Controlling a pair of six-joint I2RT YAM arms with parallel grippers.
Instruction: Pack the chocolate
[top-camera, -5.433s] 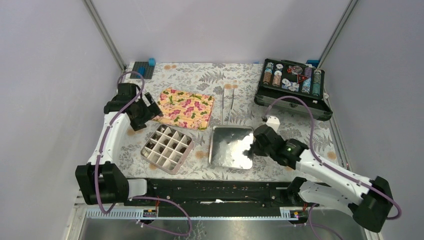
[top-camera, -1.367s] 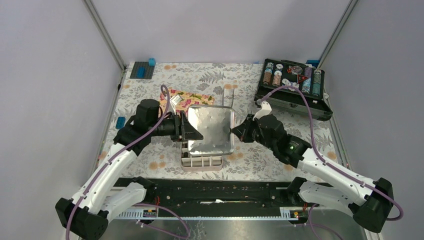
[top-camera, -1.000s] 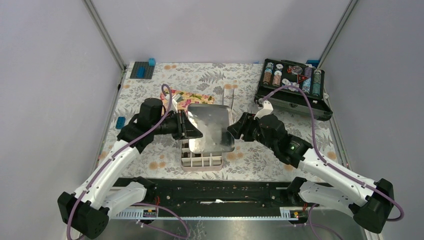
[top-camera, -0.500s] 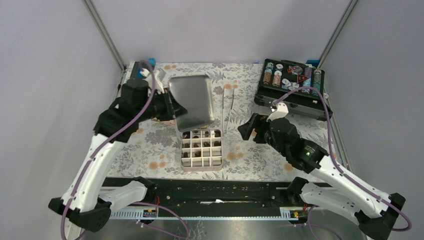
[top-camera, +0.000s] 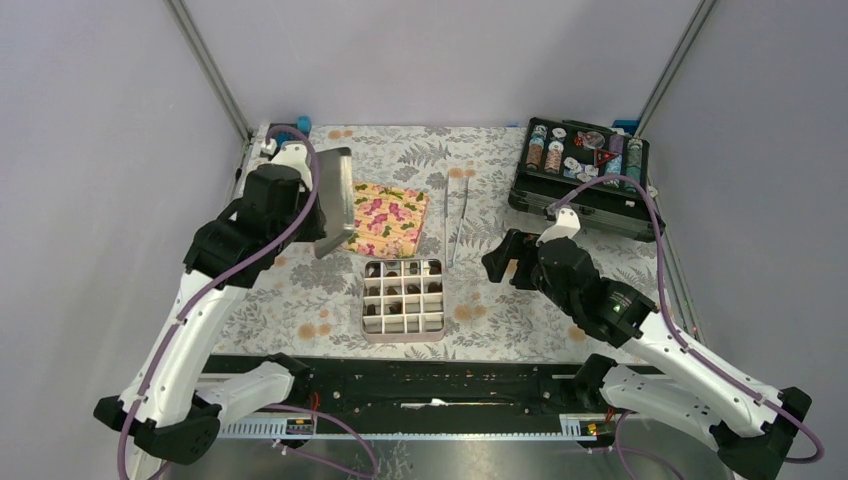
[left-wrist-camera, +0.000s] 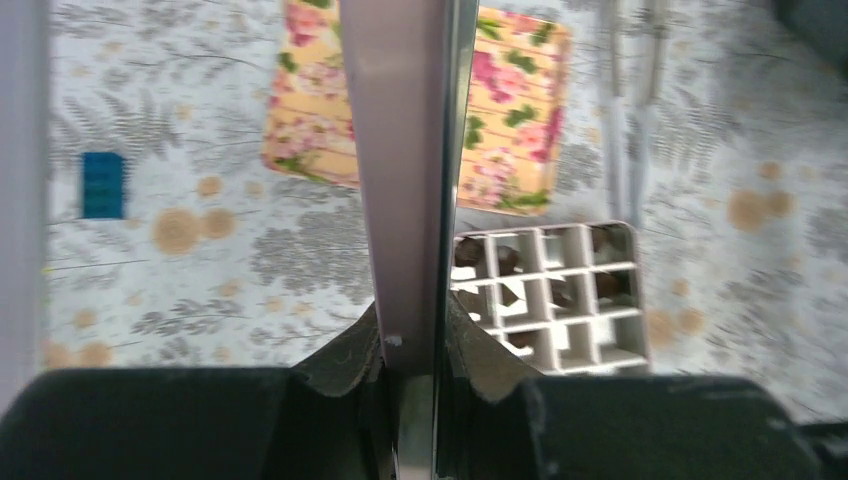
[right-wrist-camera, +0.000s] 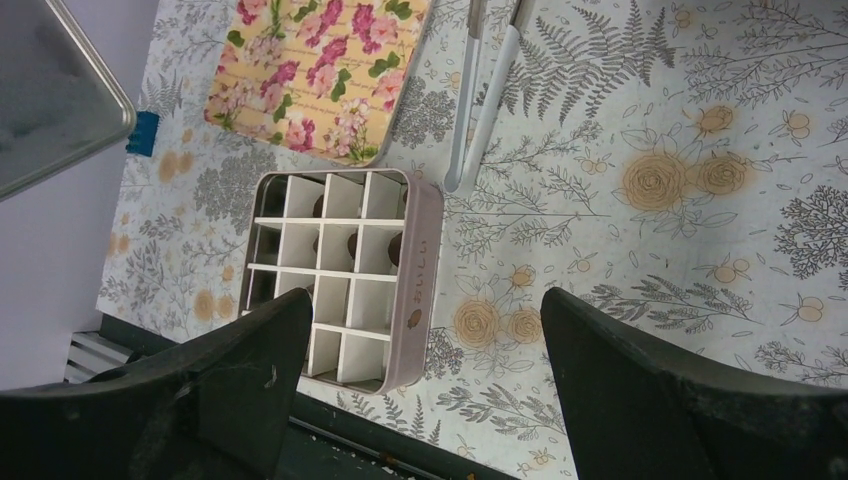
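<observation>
Small dark chocolate (top-camera: 392, 270) pieces lie in several cells of the pink gridded box (top-camera: 403, 325), mostly the far rows; they also show in the left wrist view as chocolate (left-wrist-camera: 507, 259) and in the right wrist view as chocolate (right-wrist-camera: 355, 243). My left gripper (left-wrist-camera: 410, 335) is shut on the rim of a silver metal tray (top-camera: 336, 198), held on edge, up and left of the box (left-wrist-camera: 560, 345). My right gripper (top-camera: 500, 258) hangs open to the right of the box (right-wrist-camera: 428, 235), nothing between its fingers (right-wrist-camera: 250, 350).
A floral lid (top-camera: 388, 215) lies just behind the box. White tongs (top-camera: 455, 215) lie to its right. A black case of poker chips (top-camera: 585, 170) sits at the back right. A blue block (left-wrist-camera: 103, 184) lies at the left edge.
The tray was over the box between both grippers. My right gripper opened and drew back right. The left arm swung the tray up and left onto its edge, uncovering the box.
</observation>
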